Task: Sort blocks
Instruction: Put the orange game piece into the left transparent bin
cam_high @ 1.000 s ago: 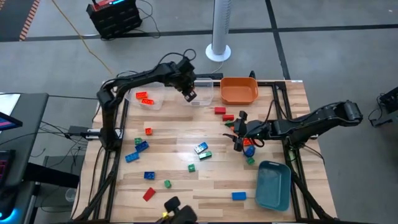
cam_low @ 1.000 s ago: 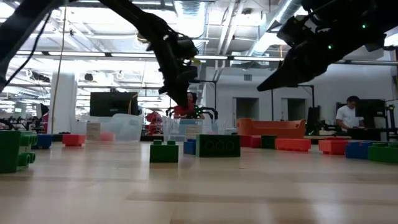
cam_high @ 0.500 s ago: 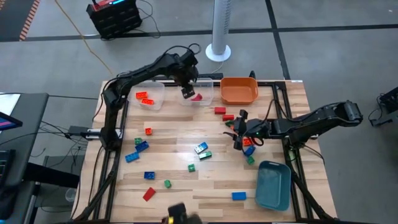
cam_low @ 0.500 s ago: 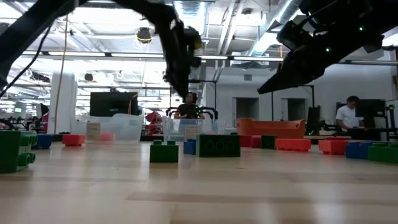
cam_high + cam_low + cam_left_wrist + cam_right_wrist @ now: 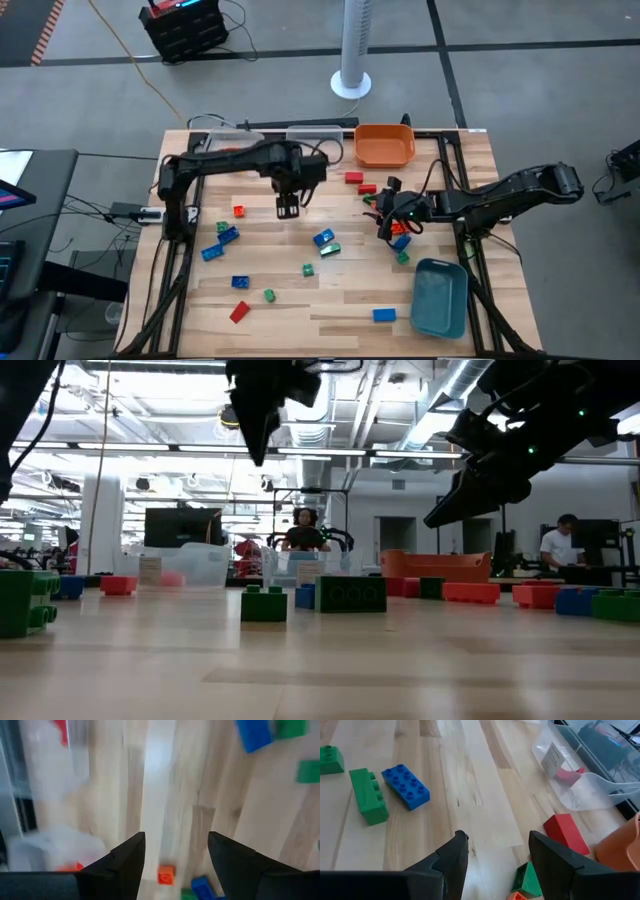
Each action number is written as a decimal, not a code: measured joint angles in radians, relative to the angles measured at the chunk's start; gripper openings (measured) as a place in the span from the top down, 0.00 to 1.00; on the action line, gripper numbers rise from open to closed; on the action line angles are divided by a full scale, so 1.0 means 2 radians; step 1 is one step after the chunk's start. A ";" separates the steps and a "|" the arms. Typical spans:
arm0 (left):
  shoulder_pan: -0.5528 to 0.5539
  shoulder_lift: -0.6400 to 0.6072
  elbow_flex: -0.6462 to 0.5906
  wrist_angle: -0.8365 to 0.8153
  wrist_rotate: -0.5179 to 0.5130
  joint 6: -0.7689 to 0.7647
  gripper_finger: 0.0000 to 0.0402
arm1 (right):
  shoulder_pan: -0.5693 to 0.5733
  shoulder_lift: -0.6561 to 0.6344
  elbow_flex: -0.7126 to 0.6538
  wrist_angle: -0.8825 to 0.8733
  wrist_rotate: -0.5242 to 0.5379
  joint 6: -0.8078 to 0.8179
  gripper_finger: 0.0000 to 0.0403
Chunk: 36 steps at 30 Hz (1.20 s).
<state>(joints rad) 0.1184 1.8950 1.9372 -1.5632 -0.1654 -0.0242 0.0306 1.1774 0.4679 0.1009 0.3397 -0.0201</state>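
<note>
Both fingers [image 5: 127, 857] apart, nothing between

A: Left gripper [image 5: 287, 208] is off the clear bins now, out over the bare tabletop [image 5: 300, 235], fingers apart, empty.

B: Red block it carried?

A: Gone from its fingers.
</note>
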 joint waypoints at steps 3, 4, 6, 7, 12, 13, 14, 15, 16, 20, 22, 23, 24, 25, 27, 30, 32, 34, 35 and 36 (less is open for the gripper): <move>-0.016 -0.025 -0.072 0.008 -0.008 -0.025 0.48 | 0.009 0.000 0.000 0.001 0.000 0.000 0.46; -0.019 -0.035 -0.103 0.016 -0.014 -0.026 0.48 | 0.013 0.000 0.000 0.001 0.000 0.000 0.46; -0.022 -0.047 -0.167 0.020 -0.027 -0.028 0.48 | 0.018 0.000 0.000 0.001 0.000 0.001 0.46; -0.022 -0.052 -0.198 0.028 -0.030 -0.028 0.48 | 0.020 0.000 0.000 0.001 0.000 0.002 0.46; -0.020 -0.083 -0.327 0.089 -0.021 -0.034 0.48 | 0.024 0.000 0.000 0.004 0.000 0.010 0.46; -0.020 -0.088 -0.346 0.098 -0.022 -0.039 0.48 | 0.024 0.000 0.000 0.006 0.000 0.011 0.46; -0.018 -0.093 -0.363 0.106 -0.023 -0.046 0.48 | 0.024 0.000 0.000 0.010 0.000 0.012 0.46; -0.015 -0.099 -0.377 0.114 -0.028 -0.055 0.47 | 0.024 0.001 0.000 0.013 0.000 0.014 0.46; -0.012 -0.106 -0.389 0.116 -0.034 -0.062 0.47 | 0.024 0.001 0.000 0.015 0.000 0.014 0.46; -0.007 -0.140 -0.437 0.132 -0.035 -0.079 0.44 | 0.024 0.001 0.000 0.021 0.000 0.015 0.46; -0.007 -0.160 -0.461 0.148 -0.032 -0.078 0.42 | 0.024 0.001 0.000 0.020 0.000 0.015 0.46; -0.007 -0.172 -0.473 0.158 -0.032 -0.076 0.40 | 0.024 0.001 0.000 0.020 0.000 0.015 0.46; -0.007 -0.181 -0.484 0.171 -0.032 -0.074 0.39 | 0.024 0.001 0.000 0.020 0.000 0.015 0.46; -0.007 -0.187 -0.492 0.181 -0.032 -0.074 0.38 | 0.024 0.001 0.000 0.020 0.000 0.015 0.46; -0.005 -0.197 -0.506 0.202 -0.034 -0.066 0.35 | 0.024 0.001 0.000 0.021 0.000 0.015 0.46; -0.002 -0.200 -0.522 0.223 -0.039 -0.059 0.31 | 0.024 0.001 0.000 0.021 0.000 0.015 0.46; 0.005 -0.198 -0.534 0.235 -0.044 -0.058 0.30 | 0.024 0.001 0.000 0.022 0.000 0.015 0.46; 0.016 -0.195 -0.542 0.249 -0.047 -0.060 0.30 | 0.024 0.001 0.000 0.023 0.000 0.015 0.46; 0.023 -0.195 -0.546 0.254 -0.050 -0.059 0.30 | 0.024 0.001 0.000 0.023 0.000 0.015 0.46; 0.028 -0.195 -0.549 0.259 -0.054 -0.058 0.30 | 0.024 0.001 0.000 0.023 0.000 0.015 0.46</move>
<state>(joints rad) 0.1749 1.5055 0.8399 -1.0461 -0.2738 -0.1399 0.0780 1.1797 0.4679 0.1462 0.3405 0.0101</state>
